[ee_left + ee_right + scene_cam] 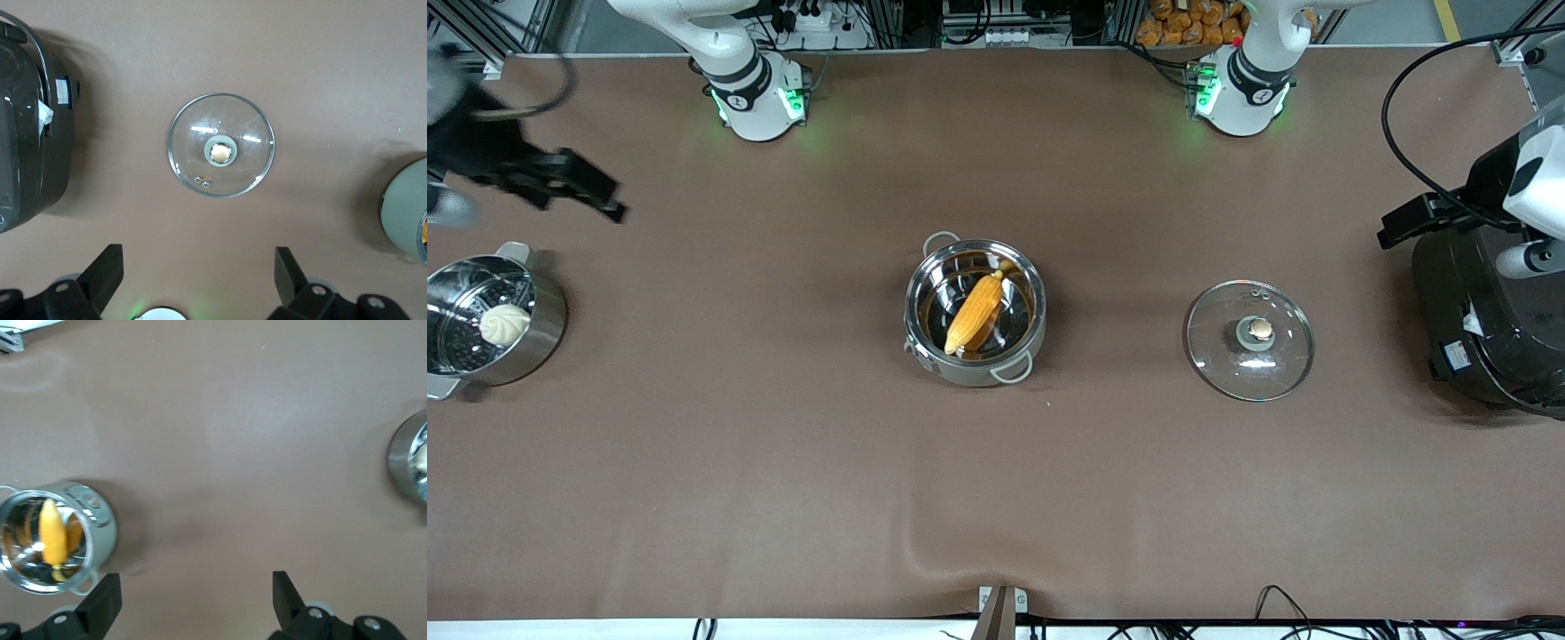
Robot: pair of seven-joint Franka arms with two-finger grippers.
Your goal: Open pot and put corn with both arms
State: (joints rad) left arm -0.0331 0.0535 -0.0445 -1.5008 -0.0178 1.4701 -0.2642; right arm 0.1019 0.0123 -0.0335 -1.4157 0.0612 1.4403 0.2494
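Brown table (783, 498) with corn (974, 313) in lidless pot (925, 342).

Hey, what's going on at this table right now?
Nothing is being held. The corn lies in the open pot mid-table, and its lid sits on the table toward the left arm's end. The left gripper is open above the lid; the right gripper is open above bare table near the steamer pot.

Even, bright overhead light; soft shadows hug the pot (975, 311). Glare streaks cross the glass lid (221, 145) beside it. The right gripper (591, 191) appears motion-blurred, possibly defocused.
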